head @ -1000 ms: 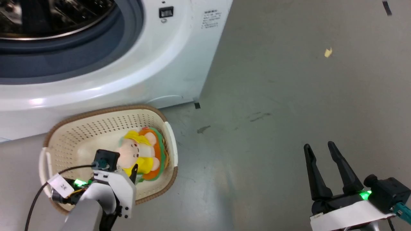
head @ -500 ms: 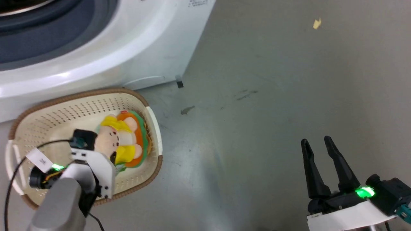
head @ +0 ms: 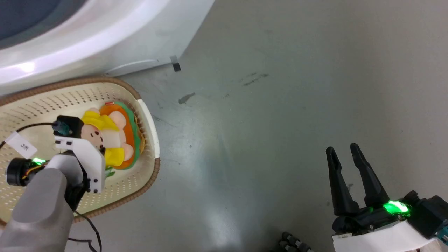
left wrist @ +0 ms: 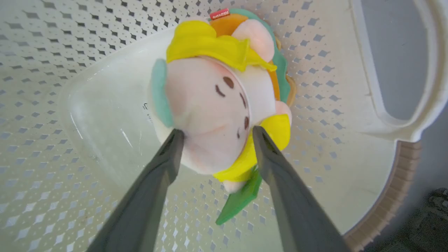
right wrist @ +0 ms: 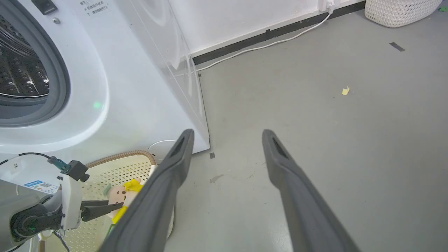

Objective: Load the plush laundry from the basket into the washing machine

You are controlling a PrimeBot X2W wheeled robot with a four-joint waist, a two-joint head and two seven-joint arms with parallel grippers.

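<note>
This was the grasping step. The left gripper [left wrist: 214,130] had its jaws apart astride the head of the plush laundry [left wrist: 210,101], which lay in the basket [left wrist: 385,115]; they were perhaps already touching it. The next move called for closing, then lifting to the washing machine [right wrist: 122,80]. The right gripper [right wrist: 227,132] idled with its jaws apart.

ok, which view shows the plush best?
Left wrist view: the plush laundry sits close and whole, between the fingers of the left tool. Head view: partly behind the left arm. Right wrist view: small, distant.
</note>
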